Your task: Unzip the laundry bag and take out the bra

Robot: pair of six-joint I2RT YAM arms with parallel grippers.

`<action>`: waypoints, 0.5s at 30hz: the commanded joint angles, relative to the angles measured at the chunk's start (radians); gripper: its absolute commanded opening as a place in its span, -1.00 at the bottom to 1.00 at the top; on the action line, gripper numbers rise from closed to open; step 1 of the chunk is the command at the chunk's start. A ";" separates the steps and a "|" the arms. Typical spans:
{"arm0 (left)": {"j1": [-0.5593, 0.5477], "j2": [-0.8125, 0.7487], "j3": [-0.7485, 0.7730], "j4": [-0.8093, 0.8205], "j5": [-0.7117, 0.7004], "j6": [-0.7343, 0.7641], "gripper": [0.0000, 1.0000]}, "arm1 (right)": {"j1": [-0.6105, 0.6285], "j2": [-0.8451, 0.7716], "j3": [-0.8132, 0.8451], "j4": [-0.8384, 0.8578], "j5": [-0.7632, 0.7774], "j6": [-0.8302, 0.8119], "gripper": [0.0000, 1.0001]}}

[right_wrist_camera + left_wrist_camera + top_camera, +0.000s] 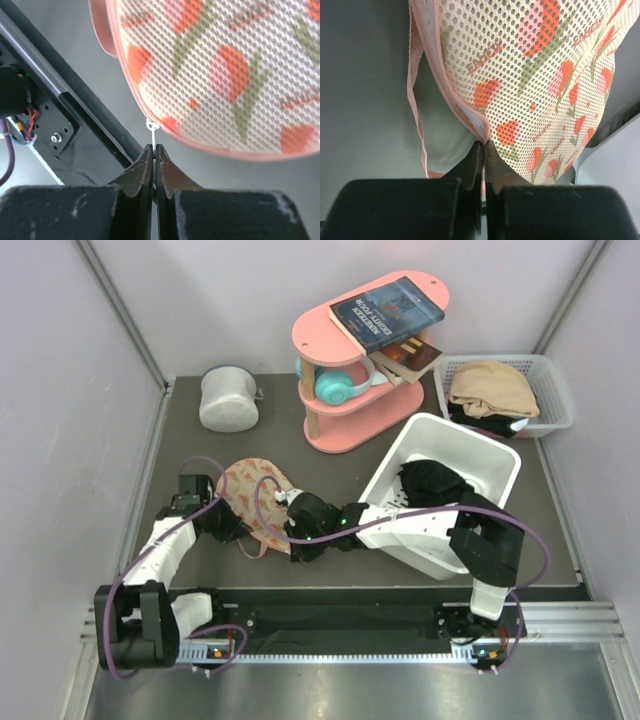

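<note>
The laundry bag (255, 502) is a beige-pink mesh pouch with red and green tulip prints, lying on the dark mat at left centre. In the left wrist view my left gripper (484, 144) is shut on the bag's (535, 75) pink-trimmed edge by the zip. In the right wrist view my right gripper (153, 146) is shut on the white zip pull (151, 127) at the bag's (225, 75) rim. In the top view the left gripper (228, 523) is at the bag's left edge, the right gripper (296, 530) at its right. The bra is hidden.
A white slotted bin (445, 490) with dark clothes stands right of the bag. A white-grey cylinder (229, 398) is at back left, a pink shelf (365, 360) with books and headphones at back centre, a white basket (505, 395) with tan cloth at back right.
</note>
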 commanded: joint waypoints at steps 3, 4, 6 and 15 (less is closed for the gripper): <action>0.018 0.002 0.063 0.019 -0.043 0.052 -0.77 | 0.001 -0.056 0.003 -0.016 0.037 0.003 -1.00; 0.016 -0.003 0.066 0.001 -0.038 0.054 -0.57 | 0.001 -0.051 0.009 -0.016 0.037 0.001 -1.00; 0.016 -0.032 0.069 -0.023 -0.028 0.051 0.19 | 0.001 -0.036 0.032 -0.018 0.032 -0.004 -1.00; 0.015 -0.207 -0.024 -0.130 0.043 -0.009 0.50 | 0.003 0.068 0.171 -0.021 -0.018 -0.028 -1.00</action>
